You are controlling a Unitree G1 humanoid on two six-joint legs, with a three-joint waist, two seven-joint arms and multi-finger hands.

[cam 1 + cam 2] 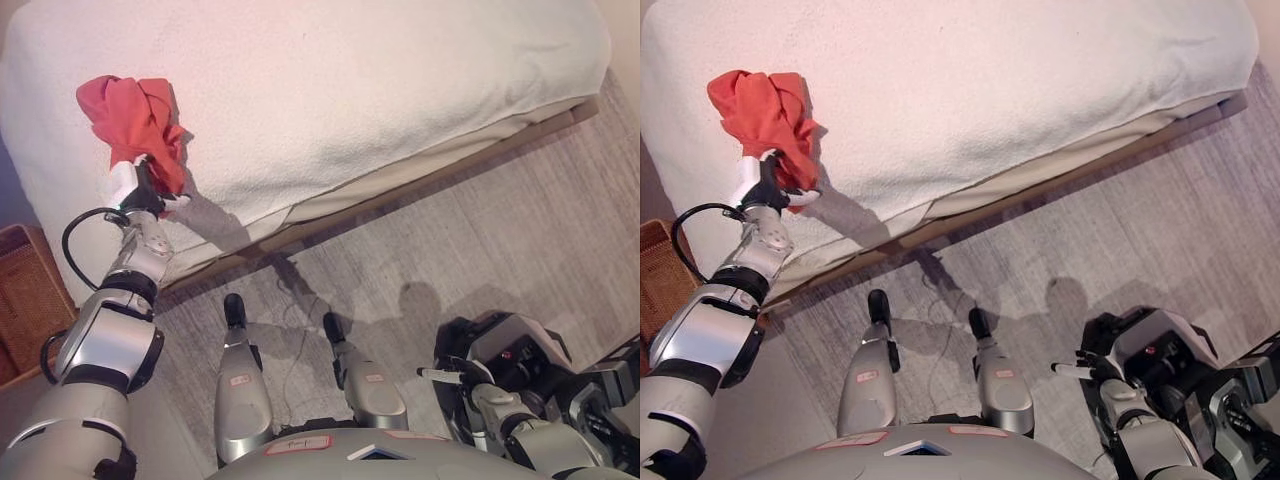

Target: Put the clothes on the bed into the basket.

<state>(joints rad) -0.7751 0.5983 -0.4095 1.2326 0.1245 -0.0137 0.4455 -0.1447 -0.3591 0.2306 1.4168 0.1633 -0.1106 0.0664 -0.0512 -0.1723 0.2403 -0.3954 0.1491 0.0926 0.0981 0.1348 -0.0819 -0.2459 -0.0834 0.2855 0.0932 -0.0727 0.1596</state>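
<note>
At the far left a woven basket (28,300) stands on the floor (520,230) beside the bed (350,90). Just right of it the left hand (140,190) reaches over the bed's near corner, its fingers curled around the lower end of a bunched red-orange garment (135,120) — the rest of the cloth hangs crumpled above the white cover. Low at the right, the right hand (500,365) hangs near the floor, well apart from the bed — its fingers are spread.

bright, even light | pinkish glare on bed (350,90) | soft shadows
</note>
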